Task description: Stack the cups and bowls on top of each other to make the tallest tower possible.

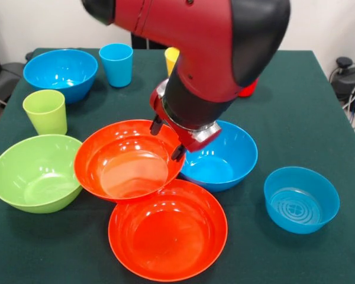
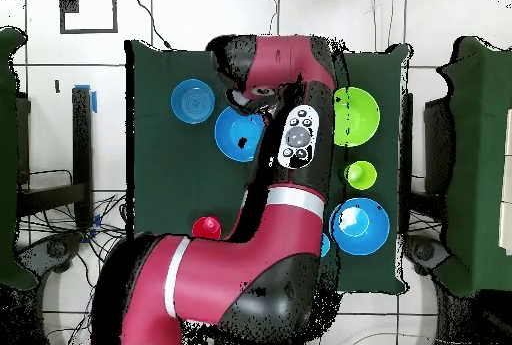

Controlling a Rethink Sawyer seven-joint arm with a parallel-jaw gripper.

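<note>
My gripper point(image 1: 168, 139) is open, low over the right rim of an orange bowl point(image 1: 127, 160); one finger hangs inside the bowl and the other outside, towards a deep blue bowl point(image 1: 222, 157). A second orange bowl point(image 1: 167, 229) lies in front, its rim touching the first. A green bowl point(image 1: 36, 171) and green cup point(image 1: 45, 110) stand at the left. Another blue bowl point(image 1: 60, 72) and a blue cup point(image 1: 116, 64) are at the back. The yellow cup point(image 1: 171, 58) and red cup point(image 1: 248, 89) peek out behind the arm. The first orange bowl sits raised, overlapping the rim of the second.
A smaller blue bowl point(image 1: 300, 198) stands alone at the right. The green table cloth point(image 1: 296, 118) covers the table. In the overhead view the arm point(image 2: 290, 151) hides the gripper and both orange bowls; the green bowl point(image 2: 357, 116) and red cup point(image 2: 207, 227) show beside it.
</note>
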